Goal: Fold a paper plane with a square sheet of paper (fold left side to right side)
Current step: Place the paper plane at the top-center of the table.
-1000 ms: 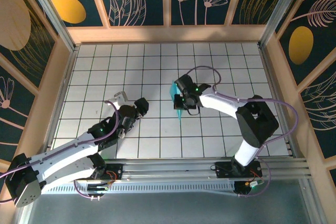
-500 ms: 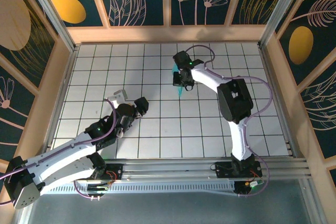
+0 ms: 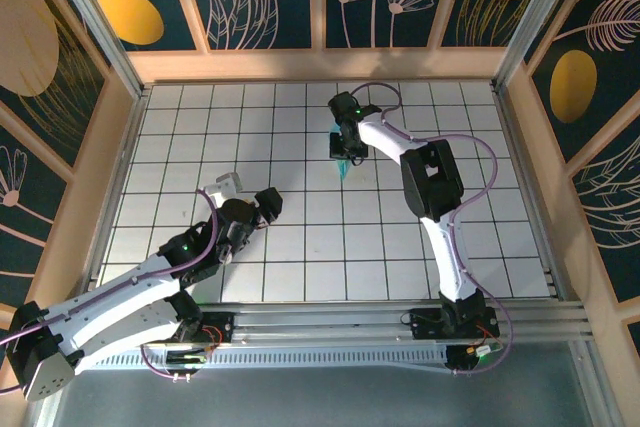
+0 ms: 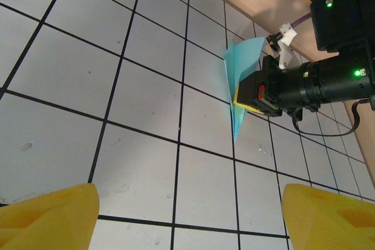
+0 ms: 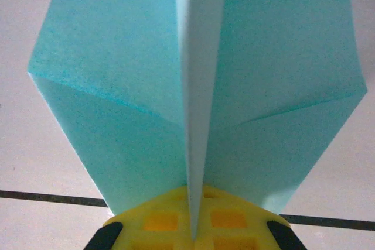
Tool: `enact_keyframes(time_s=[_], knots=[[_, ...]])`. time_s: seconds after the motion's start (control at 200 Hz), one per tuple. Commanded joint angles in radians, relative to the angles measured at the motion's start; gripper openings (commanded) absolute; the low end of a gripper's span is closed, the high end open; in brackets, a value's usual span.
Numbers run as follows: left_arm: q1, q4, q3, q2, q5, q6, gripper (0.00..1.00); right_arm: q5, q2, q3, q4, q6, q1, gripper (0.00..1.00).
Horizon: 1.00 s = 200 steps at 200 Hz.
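Note:
The paper plane is a slim light-blue dart, held down on the table at the far middle, its point toward the near side. My right gripper is shut on its centre fold. In the right wrist view the plane spreads two wings above the closed yellow pads, the crease pinched between them. From the left wrist view the plane rests on the grid, held by the right gripper. My left gripper is held open above the table at the left middle, its yellow fingertips wide apart with nothing between them.
The white grid table is walled by a wooden frame at the back and on both sides. The right arm stretches far across the middle. A purple cable loops above the right wrist.
The right arm has stretched farther back, carrying the plane about two tiles away from the near edge. The left gripper has barely moved.

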Motion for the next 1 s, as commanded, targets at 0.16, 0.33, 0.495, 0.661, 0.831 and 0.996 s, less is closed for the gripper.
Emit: enact_keyframes(time_s=[0.16, 0.33, 0.495, 0.661, 0.831, 0.996], knots=[[0.006, -0.021, 0.010, -0.009, 0.001, -0.006, 0.82, -0.009, 0.039, 0.023, -0.037, -0.022, 0.000, 0.10], [0.005, -0.018, 0.008, -0.005, 0.002, -0.005, 0.82, -0.009, 0.034, 0.020, -0.039, -0.024, 0.003, 0.17], [0.005, -0.015, 0.009, -0.002, 0.003, -0.004, 0.82, 0.005, 0.029, 0.019, -0.048, -0.025, 0.004, 0.22], [0.006, -0.015, 0.011, -0.003, 0.001, -0.002, 0.82, 0.041, 0.025, 0.035, -0.071, -0.027, 0.012, 0.26], [0.005, -0.023, 0.017, -0.004, -0.005, -0.002, 0.82, 0.079, 0.019, 0.060, -0.099, -0.021, 0.023, 0.29], [0.005, -0.050, 0.032, -0.004, -0.021, -0.004, 0.82, 0.108, 0.017, 0.085, -0.133, -0.010, 0.028, 0.30]])
